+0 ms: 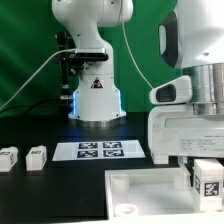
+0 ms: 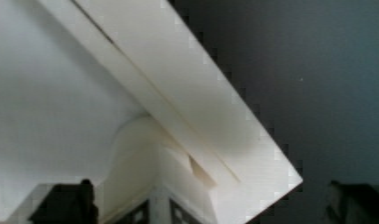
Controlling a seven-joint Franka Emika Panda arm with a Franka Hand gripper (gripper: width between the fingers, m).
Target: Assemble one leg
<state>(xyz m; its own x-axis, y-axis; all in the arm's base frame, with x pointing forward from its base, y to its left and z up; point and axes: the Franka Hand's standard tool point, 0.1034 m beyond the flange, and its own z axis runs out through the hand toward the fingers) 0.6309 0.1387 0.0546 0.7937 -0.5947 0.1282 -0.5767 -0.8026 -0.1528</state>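
In the exterior view the arm's big white wrist housing fills the exterior view's right, hanging over the near right part of the black table [image 1: 40,195], and just beneath it a leg [image 1: 207,179] stands upright with its marker tag facing the camera, seated at the right end of the wide white panel [image 1: 135,190] that lies along the near edge. The leg lies straight below the gripper [image 1: 203,158], its long axis vertical, so the coming move looks to turn on that up-and-down line between tool and block, probably a press or twist into the panel. The fingers are mostly hidden behind the housing here, so how far they stand apart I cannot tell from this side. Two more legs [image 1: 9,157] [image 1: 36,156] rest close side by side at the far left, and the marker board [image 1: 101,151] lies flat between them and the arm. In the wrist view the two dark fingertips [image 2: 65,203] sit at either side with white plastic rising between them, most likely the leg [image 2: 154,175], with the panel's pale edge [image 2: 186,90] slanting beyond; the gripper [image 2: 204,205] is open around that block, though real contact is too blurred to confirm.
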